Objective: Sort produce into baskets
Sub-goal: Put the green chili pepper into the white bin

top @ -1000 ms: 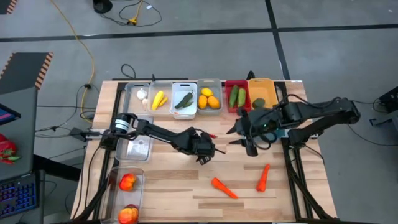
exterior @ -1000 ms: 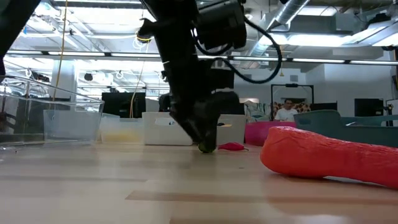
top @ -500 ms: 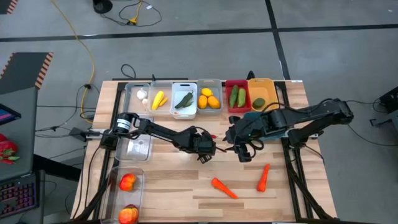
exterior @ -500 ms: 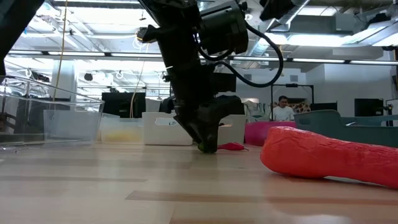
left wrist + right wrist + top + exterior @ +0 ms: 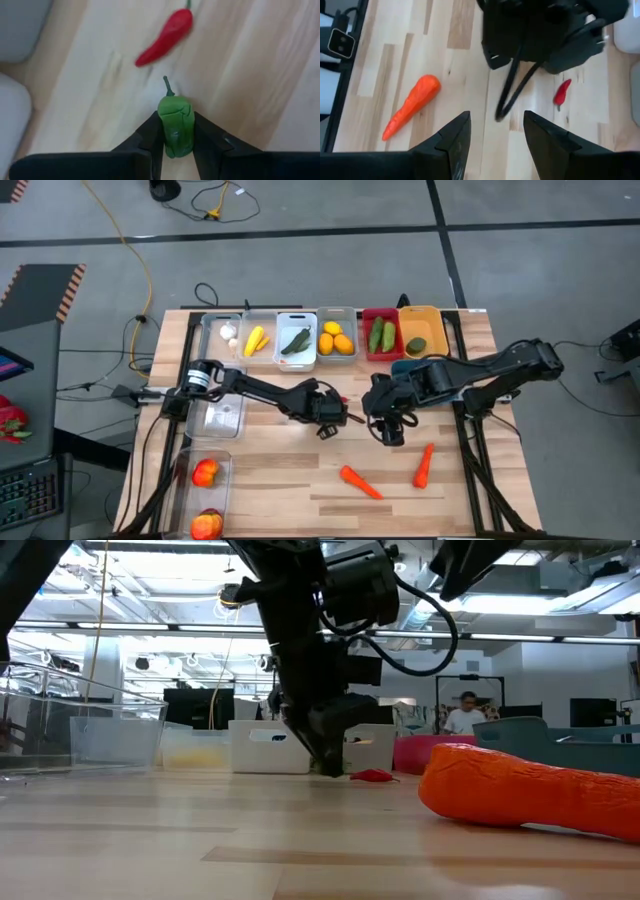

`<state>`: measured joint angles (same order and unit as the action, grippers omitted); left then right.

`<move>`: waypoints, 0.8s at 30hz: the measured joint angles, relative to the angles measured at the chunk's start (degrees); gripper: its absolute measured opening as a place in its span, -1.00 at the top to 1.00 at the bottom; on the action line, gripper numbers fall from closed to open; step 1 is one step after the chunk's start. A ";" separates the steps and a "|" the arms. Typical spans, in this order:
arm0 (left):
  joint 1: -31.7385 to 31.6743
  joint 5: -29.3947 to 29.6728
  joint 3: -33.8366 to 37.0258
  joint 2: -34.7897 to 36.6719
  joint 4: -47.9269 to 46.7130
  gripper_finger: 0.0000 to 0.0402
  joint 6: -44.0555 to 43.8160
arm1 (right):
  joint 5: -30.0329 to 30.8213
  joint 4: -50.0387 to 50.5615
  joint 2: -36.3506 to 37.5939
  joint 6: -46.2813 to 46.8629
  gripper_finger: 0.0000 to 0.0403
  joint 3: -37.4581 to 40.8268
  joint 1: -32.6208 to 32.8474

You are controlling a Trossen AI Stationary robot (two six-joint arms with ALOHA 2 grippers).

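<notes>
Pinching the small green chili (image 5: 175, 126) across its body, our left hand (image 5: 176, 131) grips something light, stiff and likely slippery, while our right hand (image 5: 493, 131) hangs released mid-desk.

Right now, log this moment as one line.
left gripper: shut on green chili | right gripper: open, empty | red chili: on table

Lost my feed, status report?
Left gripper shut on green chili, mid-table. Right gripper open, hovering beside it. Red chili loose nearby; two carrots unsorted.
</notes>
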<state>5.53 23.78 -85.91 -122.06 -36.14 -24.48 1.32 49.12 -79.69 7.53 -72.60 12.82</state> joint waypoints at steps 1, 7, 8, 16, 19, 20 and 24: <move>-0.15 0.02 -0.44 0.00 -0.68 0.64 0.35 | 0.00 0.20 0.21 0.02 -0.03 0.00 0.02; -1.04 0.01 -3.35 0.11 -7.39 0.64 2.68 | 0.02 0.87 2.91 0.17 0.04 0.00 -0.11; -1.25 0.07 -4.03 0.37 -9.06 0.64 3.15 | 0.02 1.13 3.34 0.17 0.05 0.00 -0.09; -2.95 3.28 -6.56 4.88 -16.17 0.64 7.75 | 0.02 5.21 6.89 4.88 0.12 -0.04 -0.07; -4.29 4.21 -6.65 8.39 -17.04 0.64 9.84 | 0.02 6.55 7.34 6.53 0.12 -0.04 -0.07; -4.96 4.71 -6.65 9.44 -17.62 0.64 10.50 | 0.02 6.71 7.37 7.01 0.12 -0.04 -0.07; -8.32 8.63 -6.62 13.30 -18.99 0.64 13.75 | 0.02 6.76 7.26 7.63 0.12 -0.03 -0.07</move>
<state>-2.79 32.41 -92.53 -108.76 -55.13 -10.73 1.34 55.89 -72.42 15.16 -72.63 12.75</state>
